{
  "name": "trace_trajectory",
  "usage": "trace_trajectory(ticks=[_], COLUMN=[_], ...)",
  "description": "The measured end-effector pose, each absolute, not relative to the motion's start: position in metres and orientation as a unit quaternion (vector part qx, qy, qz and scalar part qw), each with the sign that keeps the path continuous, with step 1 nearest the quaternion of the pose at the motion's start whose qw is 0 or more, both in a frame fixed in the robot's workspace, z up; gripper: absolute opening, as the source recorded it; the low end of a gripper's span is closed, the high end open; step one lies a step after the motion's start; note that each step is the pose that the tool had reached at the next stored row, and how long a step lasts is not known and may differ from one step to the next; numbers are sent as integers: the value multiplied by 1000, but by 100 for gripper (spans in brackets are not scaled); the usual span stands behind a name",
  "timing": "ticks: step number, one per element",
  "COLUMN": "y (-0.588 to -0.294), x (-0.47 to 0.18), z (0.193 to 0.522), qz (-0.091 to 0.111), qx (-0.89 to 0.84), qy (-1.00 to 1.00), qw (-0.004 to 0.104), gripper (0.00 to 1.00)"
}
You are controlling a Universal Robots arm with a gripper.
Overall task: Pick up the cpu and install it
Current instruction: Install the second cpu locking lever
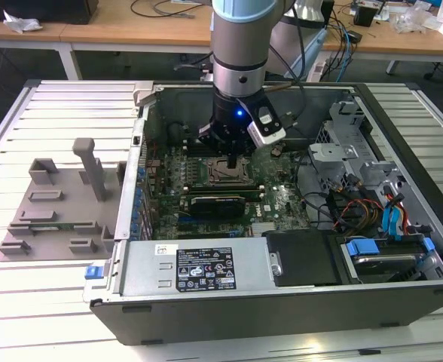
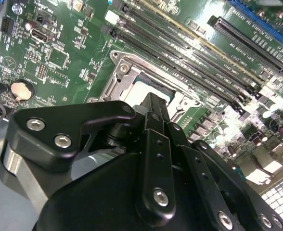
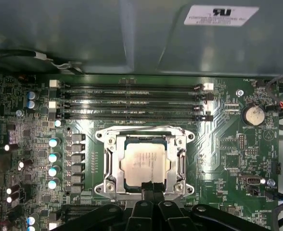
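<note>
The black metal claw (image 3: 150, 188) hangs low over the green circuit board (image 3: 218, 144) inside the open grey computer case (image 1: 282, 302). Its two thin fingertips (image 3: 153, 187) sit close together, almost touching each other, with hardly any gap. In the first wrist view they rest at the edge of the small square cpu with the silvery-beige top (image 3: 144, 162), but they do not pinch it.

The cpu lies flat, right under the claw tips, inside the square socket frame with the shiny metal rim (image 3: 108, 163). The frame goes all the way around it. In the second wrist view the claw's finger (image 2: 153, 115) covers part of the cpu (image 2: 139, 91).

Just past the socket, four long black memory slots (image 3: 132, 101) run side by side across the board. A round silver coin battery (image 3: 252, 114) sits on the board, off to one side of the claw.

In the exterior view, the grey robot arm (image 1: 240, 45) comes straight down into the case. Well apart from the claw, on the exterior view's left, a grey plastic holder with upright blocks (image 1: 59, 207) rests on the white slatted counter (image 1: 25, 302).
</note>
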State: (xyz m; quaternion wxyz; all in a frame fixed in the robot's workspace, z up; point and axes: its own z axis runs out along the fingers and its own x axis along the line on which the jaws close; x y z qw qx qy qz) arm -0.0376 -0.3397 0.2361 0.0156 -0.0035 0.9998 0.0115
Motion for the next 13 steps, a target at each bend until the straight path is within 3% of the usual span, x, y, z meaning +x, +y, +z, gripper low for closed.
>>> trace_trajectory(ticks=[13], y=[-356], x=[-38], z=[236], qz=[13], qx=[-3], qy=[1000], qw=[16], gripper=[11])
